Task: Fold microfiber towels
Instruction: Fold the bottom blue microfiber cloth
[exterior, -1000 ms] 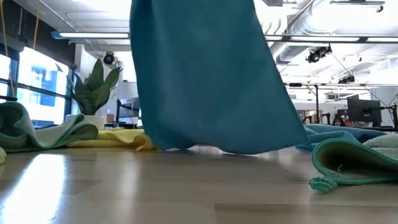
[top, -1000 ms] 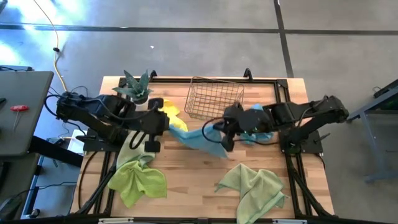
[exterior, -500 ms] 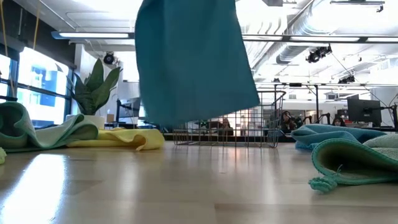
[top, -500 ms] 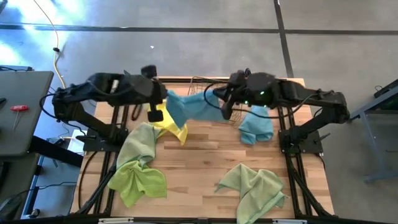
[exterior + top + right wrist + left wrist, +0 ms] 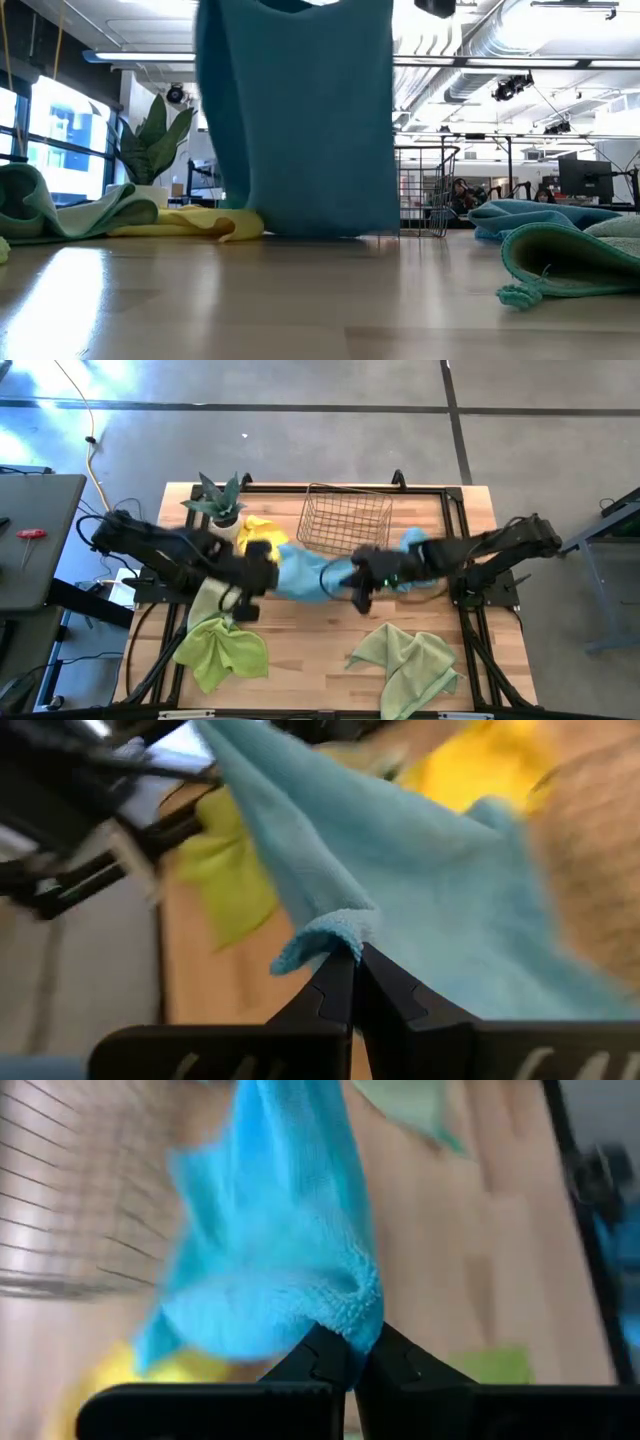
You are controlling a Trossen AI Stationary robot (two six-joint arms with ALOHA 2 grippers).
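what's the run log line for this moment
phase: spreading towel | left gripper: shut on light blue towel | right gripper: shut on same towel | towel: hanging between both, lower edge at table

Both arms reach inward over the middle of the desk, facing each other. The left claw is pinched tight on one corner of the blue towel; the right claw is pinched tight on another.
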